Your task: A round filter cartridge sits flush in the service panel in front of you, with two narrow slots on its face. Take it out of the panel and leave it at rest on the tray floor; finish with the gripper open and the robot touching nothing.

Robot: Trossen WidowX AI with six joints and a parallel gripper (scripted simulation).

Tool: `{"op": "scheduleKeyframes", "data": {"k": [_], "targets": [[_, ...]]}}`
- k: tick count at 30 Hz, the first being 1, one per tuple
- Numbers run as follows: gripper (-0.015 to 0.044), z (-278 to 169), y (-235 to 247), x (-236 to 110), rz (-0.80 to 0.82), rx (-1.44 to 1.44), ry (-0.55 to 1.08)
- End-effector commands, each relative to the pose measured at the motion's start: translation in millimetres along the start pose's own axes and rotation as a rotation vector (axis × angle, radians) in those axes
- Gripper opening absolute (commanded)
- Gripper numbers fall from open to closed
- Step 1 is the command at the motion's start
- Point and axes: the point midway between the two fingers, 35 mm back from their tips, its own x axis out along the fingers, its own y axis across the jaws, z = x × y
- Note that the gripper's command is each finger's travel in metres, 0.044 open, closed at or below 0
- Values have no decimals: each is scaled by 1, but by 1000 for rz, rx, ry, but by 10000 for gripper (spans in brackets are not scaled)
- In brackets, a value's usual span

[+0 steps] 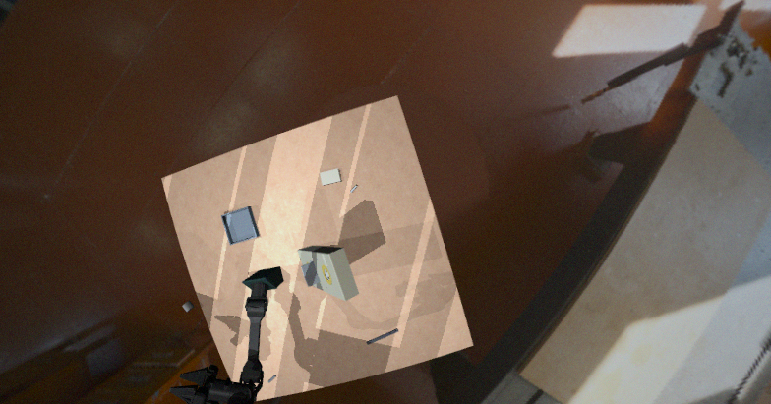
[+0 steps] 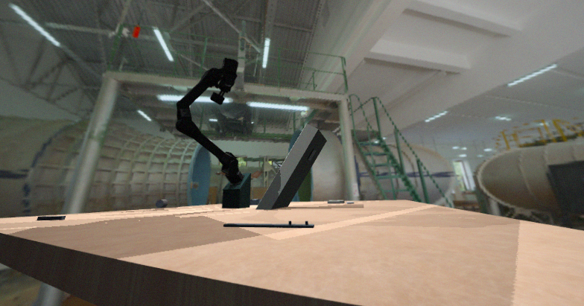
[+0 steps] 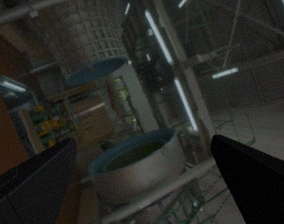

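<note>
The service panel [image 1: 345,279] [image 2: 290,177] is a pale slab that leans on the table. In the top view, a yellow ring surrounds the small round cartridge [image 1: 326,275] in its face; its slots are too small to make out. The blue-grey tray [image 1: 240,225] lies beyond the robot base and looks empty. My gripper [image 1: 177,383] [image 3: 145,143] is open, with nothing between its fingers. It is far from both panel and tray, raised high and turned away from them, past the table's near-left corner in the top view. The cartridge face is hidden in the exterior view.
The robot base [image 1: 263,278] [image 2: 236,195] stands beside the panel. A white box [image 1: 330,176] and a small light piece [image 1: 354,188] lie behind the panel. A dark bar [image 1: 382,335] [image 2: 267,225] and a small piece [image 1: 271,378] lie nearer. A grey object [image 1: 187,306] is by the left edge.
</note>
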Motion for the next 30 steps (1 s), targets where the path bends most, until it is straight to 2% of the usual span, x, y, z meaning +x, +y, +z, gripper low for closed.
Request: {"op": "scheduleKeyframes", "data": {"k": [1,8,12,21,26,30], "targets": [[374,-1,0,0,-1,4,5],[190,-63,-5,-2,-64,166,221],[99,-123,-9,-12,-152,325,441],[99,-254,4,-71,-475,687,974],[99,-311,28,-123,-748,852,1286],[99,-340,53,-168,-1004,928,1519]]}}
